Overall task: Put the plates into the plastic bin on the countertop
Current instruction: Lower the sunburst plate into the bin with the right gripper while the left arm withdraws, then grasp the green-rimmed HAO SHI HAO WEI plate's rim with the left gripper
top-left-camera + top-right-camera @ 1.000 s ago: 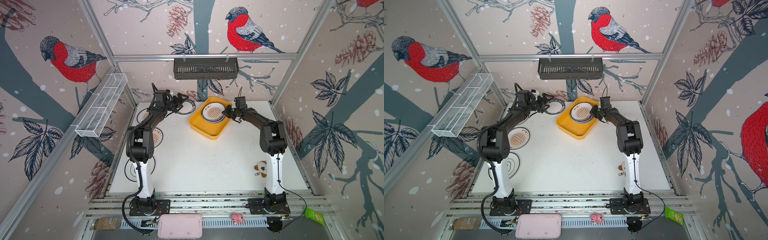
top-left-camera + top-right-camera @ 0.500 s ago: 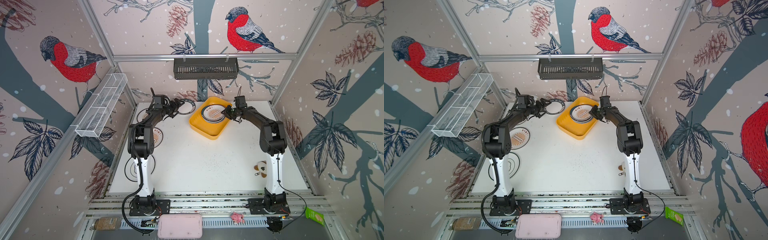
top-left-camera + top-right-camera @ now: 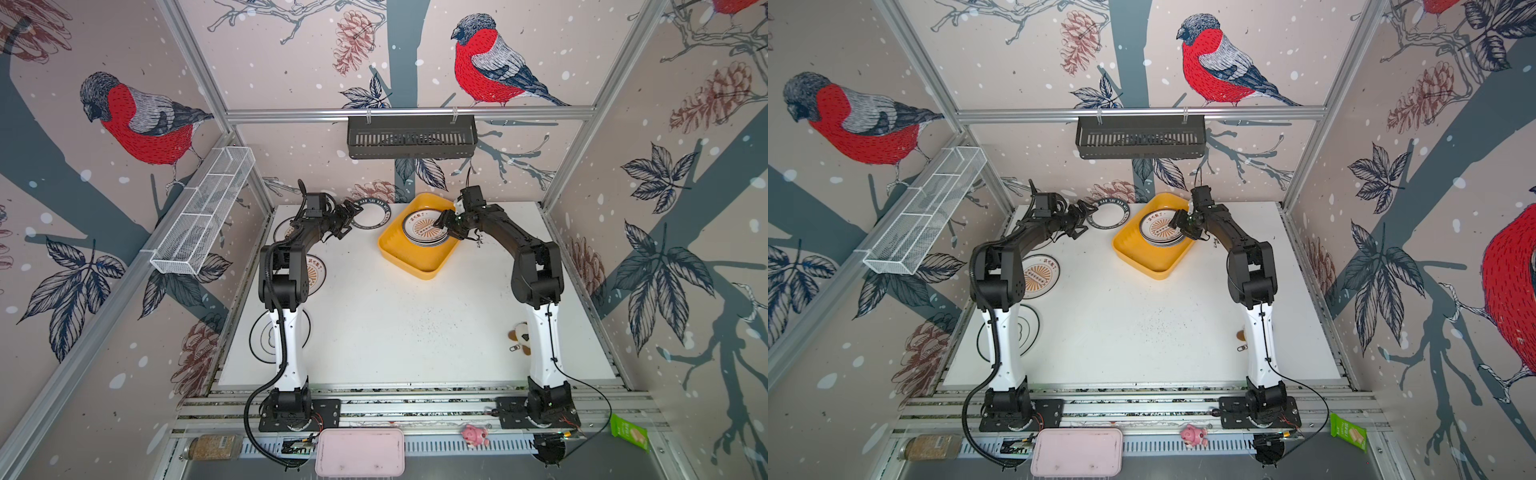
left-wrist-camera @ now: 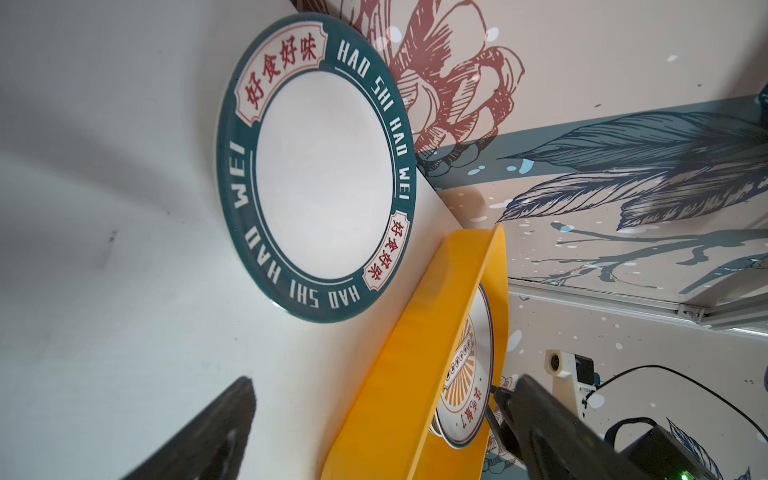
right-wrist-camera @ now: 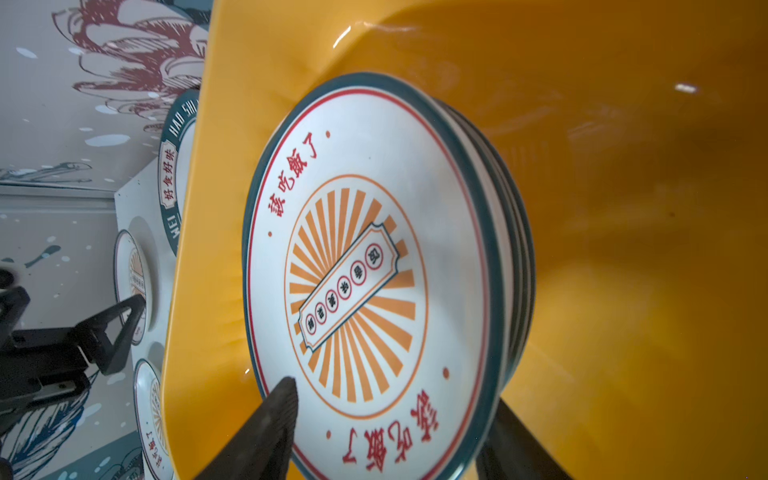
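Right pincer (image 3: 445, 224) parted astride plate stack (image 3: 424, 228) in plastic bin (image 3: 415, 262); left pincer (image 3: 351, 218) wide open beside green-rimmed plate (image 3: 371, 215). Judged half done: four plates (image 3: 1040, 276) lay on counter (image 3: 395, 324).

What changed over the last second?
Right gripper opened, letting the sunburst plate go onto the stack in the yellow bin. Left gripper dropped beside the green-rimmed plate, staying open. Bin and green-rimmed plate unmoved.
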`<control>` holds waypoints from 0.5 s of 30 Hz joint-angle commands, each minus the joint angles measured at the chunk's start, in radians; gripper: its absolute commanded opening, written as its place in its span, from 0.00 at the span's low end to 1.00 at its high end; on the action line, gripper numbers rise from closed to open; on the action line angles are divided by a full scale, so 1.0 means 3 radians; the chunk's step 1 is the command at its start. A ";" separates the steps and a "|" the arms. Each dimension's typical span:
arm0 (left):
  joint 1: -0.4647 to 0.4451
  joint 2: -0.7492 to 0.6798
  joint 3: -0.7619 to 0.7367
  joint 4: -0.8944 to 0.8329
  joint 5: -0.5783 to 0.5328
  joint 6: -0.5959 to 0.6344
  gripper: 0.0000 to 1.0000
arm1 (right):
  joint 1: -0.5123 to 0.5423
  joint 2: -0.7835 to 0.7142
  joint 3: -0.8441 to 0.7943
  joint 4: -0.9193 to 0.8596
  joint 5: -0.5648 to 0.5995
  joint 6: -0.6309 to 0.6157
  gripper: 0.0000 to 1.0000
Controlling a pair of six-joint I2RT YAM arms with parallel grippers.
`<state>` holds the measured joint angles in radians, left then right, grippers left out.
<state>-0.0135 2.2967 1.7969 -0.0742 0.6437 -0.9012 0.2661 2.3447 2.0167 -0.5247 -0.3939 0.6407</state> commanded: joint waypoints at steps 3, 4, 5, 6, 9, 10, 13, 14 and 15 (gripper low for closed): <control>0.0024 0.0133 0.0181 -0.0246 -0.0120 0.0127 0.97 | 0.0020 -0.0058 0.0008 -0.0218 0.0032 -0.0152 0.72; 0.0023 0.0168 0.0237 -0.0320 -0.0180 0.0153 0.96 | 0.0027 -0.0081 -0.0002 -0.0187 0.0048 -0.0140 0.72; 0.0023 0.0207 0.0300 -0.0405 -0.0242 0.0182 0.96 | 0.0025 -0.0096 -0.0030 -0.0129 0.0043 -0.0117 0.72; 0.0025 0.0239 0.0351 -0.0461 -0.0288 0.0206 0.96 | 0.0022 -0.0110 -0.0042 -0.0087 0.0022 -0.0098 0.73; 0.0025 0.0343 0.0527 -0.0608 -0.0373 0.0310 0.97 | 0.0022 -0.0106 -0.0008 -0.0061 -0.0031 -0.0036 0.77; 0.0021 0.0374 0.0578 -0.0643 -0.0407 0.0340 0.97 | 0.0028 -0.0105 0.0009 -0.0078 -0.0033 -0.0032 0.78; 0.0024 0.0473 0.0718 -0.0695 -0.0406 0.0390 0.97 | 0.0028 -0.0110 0.0070 -0.0168 0.0016 -0.0029 0.80; 0.0022 0.0514 0.0756 -0.0689 -0.0384 0.0396 0.96 | 0.0028 -0.0124 0.0094 -0.0204 0.0049 -0.0029 0.83; 0.0020 0.0551 0.0799 -0.0699 -0.0369 0.0392 0.96 | 0.0032 -0.0139 0.0105 -0.0219 0.0075 -0.0033 0.84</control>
<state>-0.0093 2.4413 2.0087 -0.2485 0.5453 -0.8116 0.2749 2.3226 2.0331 -0.5613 -0.3904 0.6292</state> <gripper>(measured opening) 0.964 0.840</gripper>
